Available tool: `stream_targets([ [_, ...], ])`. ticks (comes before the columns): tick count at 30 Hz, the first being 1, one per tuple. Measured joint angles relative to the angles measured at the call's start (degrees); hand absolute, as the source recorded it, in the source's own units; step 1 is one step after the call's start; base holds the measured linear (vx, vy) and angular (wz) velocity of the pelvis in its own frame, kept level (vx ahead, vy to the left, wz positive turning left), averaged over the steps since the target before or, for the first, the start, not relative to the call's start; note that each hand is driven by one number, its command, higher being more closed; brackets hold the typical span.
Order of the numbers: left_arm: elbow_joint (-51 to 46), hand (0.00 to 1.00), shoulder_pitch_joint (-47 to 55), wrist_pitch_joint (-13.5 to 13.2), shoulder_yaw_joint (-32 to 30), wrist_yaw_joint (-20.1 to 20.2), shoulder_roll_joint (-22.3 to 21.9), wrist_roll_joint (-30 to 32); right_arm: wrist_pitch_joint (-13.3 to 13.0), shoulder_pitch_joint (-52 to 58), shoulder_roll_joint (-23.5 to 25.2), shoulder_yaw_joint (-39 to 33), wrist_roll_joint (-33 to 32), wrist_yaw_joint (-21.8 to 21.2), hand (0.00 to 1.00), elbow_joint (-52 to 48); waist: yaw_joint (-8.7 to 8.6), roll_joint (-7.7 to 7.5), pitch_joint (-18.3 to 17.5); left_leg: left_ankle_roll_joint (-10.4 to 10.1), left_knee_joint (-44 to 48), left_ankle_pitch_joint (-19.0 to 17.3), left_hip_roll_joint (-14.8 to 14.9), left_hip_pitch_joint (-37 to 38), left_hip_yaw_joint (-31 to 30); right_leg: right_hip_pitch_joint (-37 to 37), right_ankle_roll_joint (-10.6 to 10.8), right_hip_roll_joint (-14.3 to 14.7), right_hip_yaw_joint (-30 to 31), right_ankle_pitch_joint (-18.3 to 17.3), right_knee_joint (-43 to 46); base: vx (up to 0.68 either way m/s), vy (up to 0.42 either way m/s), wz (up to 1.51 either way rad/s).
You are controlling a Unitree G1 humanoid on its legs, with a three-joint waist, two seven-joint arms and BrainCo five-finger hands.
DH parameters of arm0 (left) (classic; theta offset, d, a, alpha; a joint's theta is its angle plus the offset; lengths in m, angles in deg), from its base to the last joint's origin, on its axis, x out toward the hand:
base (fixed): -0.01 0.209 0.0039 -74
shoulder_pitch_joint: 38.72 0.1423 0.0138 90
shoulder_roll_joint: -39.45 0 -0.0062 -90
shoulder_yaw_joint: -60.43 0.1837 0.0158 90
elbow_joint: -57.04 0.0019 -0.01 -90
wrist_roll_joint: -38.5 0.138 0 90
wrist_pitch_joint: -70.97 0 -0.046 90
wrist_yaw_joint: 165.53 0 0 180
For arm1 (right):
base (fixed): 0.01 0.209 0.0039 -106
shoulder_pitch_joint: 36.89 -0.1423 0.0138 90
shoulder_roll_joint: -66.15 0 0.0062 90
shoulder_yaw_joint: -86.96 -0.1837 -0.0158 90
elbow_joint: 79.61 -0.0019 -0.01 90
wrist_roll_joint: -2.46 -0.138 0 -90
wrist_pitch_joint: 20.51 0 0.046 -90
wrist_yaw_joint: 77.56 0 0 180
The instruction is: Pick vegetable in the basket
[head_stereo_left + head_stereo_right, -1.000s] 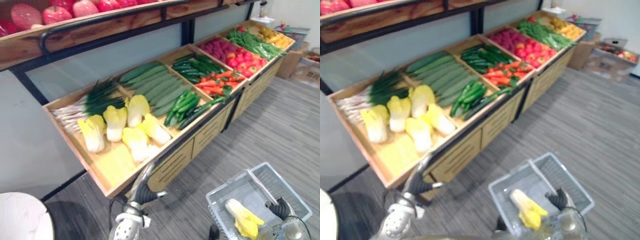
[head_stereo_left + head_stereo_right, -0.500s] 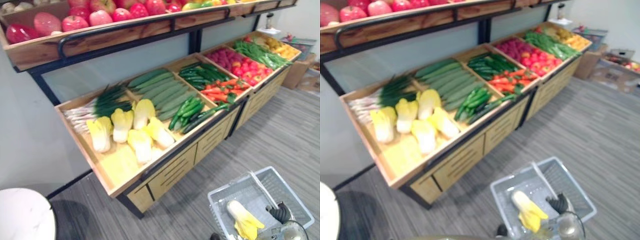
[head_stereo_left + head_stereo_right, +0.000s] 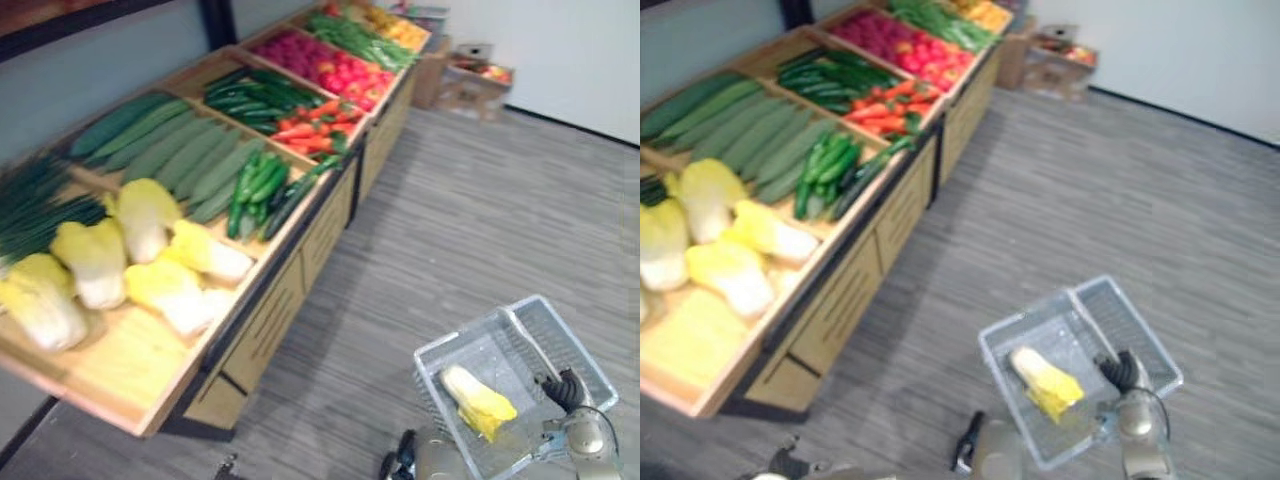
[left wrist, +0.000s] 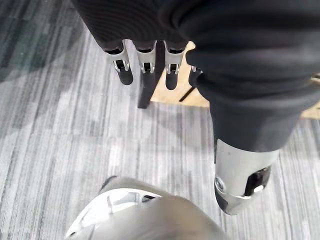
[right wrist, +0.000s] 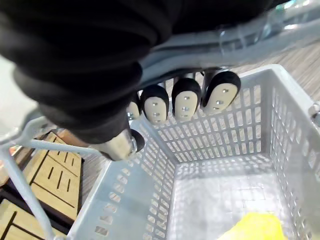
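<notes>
A: Where is the vegetable at this point?

B: One napa cabbage [image 3: 478, 400] lies on the bottom of the grey plastic basket [image 3: 465, 325]. It is on the stand side of the handle [image 3: 530, 345]. Its long axis runs roughly along that handle, with the white stem toward the basket's far corner and the yellow leaves toward its near edge.

A: Who carries the basket?

B: The right hand [image 3: 562, 388] does. In the right wrist view its fingers [image 5: 185, 102] are curled round the handle and clamped on it, so that hand is not free.

A: Which hand takes the next one, then?

B: The left, by my judgement. The left hand [image 4: 145, 59] hangs low near the stand's base [image 4: 175, 95]. Its fingers [image 4: 171, 67] are straight, a little apart, and holding nothing.

A: And which way must it go?

B: Up and forward on the robot's left. The other napa cabbages [image 3: 145, 212] lie on the wooden tray [image 3: 290, 245], well apart from the basket. The nearest one [image 3: 205, 255] sits close to the tray's front edge. It lies slantwise to that edge with its white stem toward it, so I would expect a grasp across the middle.
</notes>
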Motion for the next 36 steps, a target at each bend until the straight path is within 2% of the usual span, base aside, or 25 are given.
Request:
stream_targets([
  [1,-0.1,0.0,0.0,-0.1,0.1,0.0,-0.3,0.1,0.4,-0.6,0.1,0.2,0.6,-0.1,1.0,0.1,-0.7,-1.22,-0.2,0.0,-1.6,0.6,-2.0,1.1,2.9,0.7,1.6,-4.9,-1.8,-5.1,5.9,-0.03,-0.104,-0.62],
  [3,1.0,0.0,0.5,0.1,0.0,0.0,-0.6,0.5,0.4,-1.7,-0.6,2.5,1.3,-0.5,1.0,1.4,-0.36,-2.49,-0.6,0.0,0.2,0.6,-2.6,1.7,6.4,4.0,5.5,-11.2,-1.9,-8.3,8.3,-0.02,-0.145,-0.72],
  [4,1.5,0.0,1.1,0.1,0.0,0.0,-0.6,0.5,0.3,-2.6,-0.7,3.9,1.9,-0.5,1.0,1.5,0.01,-2.65,-1.0,0.0,2.0,0.6,-1.7,1.3,8.2,4.9,6.9,-12.3,-1.6,-8.9,6.6,0.01,-0.294,-1.22],
  [5,1.3,0.0,1.0,0.1,-0.4,-0.5,-0.4,0.7,0.1,-3.2,-1.1,6.2,1.8,-1.5,1.0,1.6,0.93,-2.93,-1.6,0.0,5.5,0.6,0.8,-0.4,10.2,5.6,12.6,-10.6,-0.8,-10.4,-0.1,0.02,-0.218,-0.93],
  [6,1.3,0.0,0.9,0.1,-0.5,-0.5,-0.4,0.7,0.0,-3.4,-1.0,6.5,1.8,-1.7,1.0,1.6,1.05,-2.85,-1.6,0.0,6.2,0.6,1.3,-0.9,10.5,5.8,13.4,-9.7,-0.9,-11.1,-1.5,0.02,-0.328,-1.0],
  [7,1.5,0.0,0.2,0.2,-1.0,-0.8,-1.1,0.8,-0.3,-3.9,-1.0,7.1,1.7,-1.9,1.0,1.5,1.99,-1.72,-2.2,-0.1,8.9,0.7,3.7,-2.8,11.0,6.2,11.8,-5.9,-0.7,-12.4,-7.7,0.03,-0.349,-0.88],
  [8,1.8,0.0,-0.4,0.1,-1.2,-0.8,-2.4,0.8,-0.3,-4.4,-1.0,7.3,1.6,-1.9,1.0,1.5,2.43,0.04,-2.1,-0.8,11.7,1.4,6.2,-3.9,11.6,6.6,11.3,-2.8,0.4,-12.7,-12.4,0.05,-0.396,-0.97],
  [9,1.9,0.0,-0.5,0.1,-1.3,-0.9,-2.9,0.8,-0.3,-4.6,-1.0,7.5,1.7,-1.9,1.0,1.5,2.47,0.64,-1.9,-0.2,14.4,2.1,7.3,-4.2,12.2,7.2,11.1,-1.7,1.4,-12.8,-14.4,0.05,-0.319,-0.87],
  [10,1.9,0.0,-0.6,0.1,-1.6,-0.9,-3.6,0.9,-0.2,-4.5,-1.0,8.2,1.7,-1.9,1.0,1.6,2.49,0.61,-1.6,-1.1,18.9,1.9,9.3,-6.1,11.7,8.3,11.0,-0.9,3.1,-12.8,-17.0,0.01,-0.143,-0.61],
  [11,1.8,0.0,-0.8,-0.1,-1.0,-0.8,-4.0,1.0,-0.2,-4.0,-1.1,8.2,1.7,-1.7,1.0,1.6,2.06,1.01,-1.5,-2.4,16.0,1.2,8.3,-7.2,10.0,9.0,11.0,-1.1,4.0,-12.8,-17.6,-0.01,-0.125,-0.5],
  [12,1.8,0.0,-0.8,-0.1,-0.5,-0.9,-4.1,1.0,-0.2,-3.5,-1.4,8.1,1.6,-1.6,1.0,1.6,1.96,1.38,-1.5,-2.0,14.8,2.2,8.5,-7.9,9.4,9.3,10.9,-0.8,4.1,-12.9,-17.6,-0.01,-0.069,-0.33],
  [13,1.8,0.0,-0.8,-0.1,-0.1,-1.0,-4.5,1.0,-0.5,-2.0,-2.2,7.4,1.4,-1.8,1.0,1.2,1.97,2.71,-1.5,-0.3,13.0,7.9,9.3,-9.1,8.5,10.1,10.8,0.4,4.0,-13.1,-17.2,0.03,-0.063,-0.23],
  [15,1.7,0.0,-0.7,0.2,-0.1,-1.1,-4.3,1.0,-0.6,0.7,-1.5,6.3,1.2,-1.8,1.0,0.3,1.74,2.95,-1.5,-0.8,15.3,9.3,11.0,-8.3,7.2,12.0,11.2,0.5,3.7,-14.6,-16.4,0.05,-0.048,-0.06],
  [16,1.6,0.0,-0.7,0.3,-0.1,-1.3,-3.8,0.4,-0.6,2.2,-1.5,6.3,1.2,-1.8,1.0,-0.7,1.31,2.14,-1.0,-1.0,16.4,10.3,10.9,-8.0,6.4,12.6,11.2,0.1,3.7,-14.9,-16.2,-0.01,-0.058,0.07],
  [17,1.3,0.0,-0.6,0.4,-0.2,-1.7,-3.4,-0.2,-0.8,2.9,-1.3,6.3,1.2,-1.8,1.0,-0.9,1.02,1.45,-0.4,-0.9,17.0,11.8,10.2,-7.9,4.2,13.4,11.2,-0.3,3.9,-14.9,-16.3,-0.07,-0.07,-0.09],
  [18,1.3,0.0,-0.6,0.4,-0.8,-2.3,-3.2,-0.5,-0.8,3.3,-1.0,6.3,1.2,-1.8,1.0,-0.9,0.99,0.46,0.2,-1.1,17.0,14.3,8.2,-7.9,-0.9,14.2,11.2,-1.2,5.2,-14.9,-17.0,-0.09,-0.075,-0.41],
  [19,1.2,0.0,-0.3,0.4,-1.4,-3.0,-3.5,-1.9,-0.8,3.3,-1.0,6.3,1.2,-1.8,1.0,-0.9,1.5,0.03,0.3,-1.4,17.3,17.0,5.8,-8.3,-7.6,14.8,11.2,-1.6,7.6,-15.0,-18.3,-0.08,-0.063,-0.64],
  [21,0.6,0.0,0.4,0.3,-1.8,-3.4,-4.4,-2.5,-0.8,3.3,-1.0,6.3,1.2,-1.7,1.0,-0.8,2.49,-0.29,0.5,-1.9,19.0,19.3,3.4,-10.3,-15.9,15.1,11.1,-1.6,11.0,-14.4,-20.2,-0.03,-0.021,-0.86],
  [22,0.1,0.0,1.3,0.0,-1.9,-3.4,-5.1,-2.5,-0.8,3.2,-1.2,6.3,1.2,-1.7,1.0,-0.5,2.61,0.39,0.4,-3.7,18.9,16.6,0.3,-10.9,-21.9,15.0,11.1,-1.5,13.5,-13.8,-21.3,0.01,0.035,-1.01],
  [24,-0.6,0.0,2.7,-0.7,-2.2,-3.4,-6.2,-2.6,-0.7,3.0,-1.5,6.4,1.1,-1.6,1.0,-0.1,2.78,1.25,0.5,-5.1,17.8,11.9,-4.2,-11.7,-28.5,14.6,10.5,-1.4,16.8,-12.8,-22.8,0.03,0.113,-1.01],
  [25,-0.8,0.0,3.2,-0.9,-2.1,-3.3,-6.3,-2.6,-0.7,3.1,-1.7,7.0,1.1,-1.7,1.0,0.0,3.11,1.45,0.4,-5.2,13.7,10.3,-6.9,-11.4,-30.4,14.6,11.3,-0.8,18.8,-11.3,-24.3,0.04,0.153,-0.9],
  [28,-0.3,0.0,3.9,-0.8,-1.7,-3.2,-6.4,-2.1,-0.6,3.3,-1.8,7.0,1.2,-1.8,1.0,0.0,3.29,2.76,-1.1,-4.9,1.1,9.2,-8.1,-6.3,-30.5,14.7,13.5,1.1,21.1,-8.6,-27.2,0.08,0.164,-0.62],
  [29,-0.4,0.0,3.9,-0.9,-1.3,-3.2,-6.0,-1.3,-0.8,3.2,-2.0,6.9,1.1,-1.8,1.0,0.0,2.77,2.15,-1.7,-4.8,-3.6,9.1,-9.2,-5.3,-30.6,14.5,14.2,1.1,21.1,-6.7,-29.7,0.09,0.158,-0.08],
  [32,-0.2,0.0,3.1,-1.1,0.4,-3.2,-5.4,-1.3,-1.0,3.1,-2.4,6.6,0.8,-1.8,1.0,0.0,2.27,1.88,-1.9,-4.4,-9.4,9.4,-11.6,-5.4,-32.2,13.8,15.6,0.3,20.3,-3.7,-33.8,0.05,0.159,0.15],
  [36,-0.2,0.0,2.7,-0.9,1.6,-3.3,-5.1,-1.3,-0.9,3.8,-2.2,6.6,1.0,-1.8,1.0,0.0,2.37,2.09,-2.0,-3.6,-10.3,9.9,-13.5,-4.4,-33.6,15.4,16.0,-1.4,19.3,-3.1,-34.3,0.0,0.086,0.2],
])
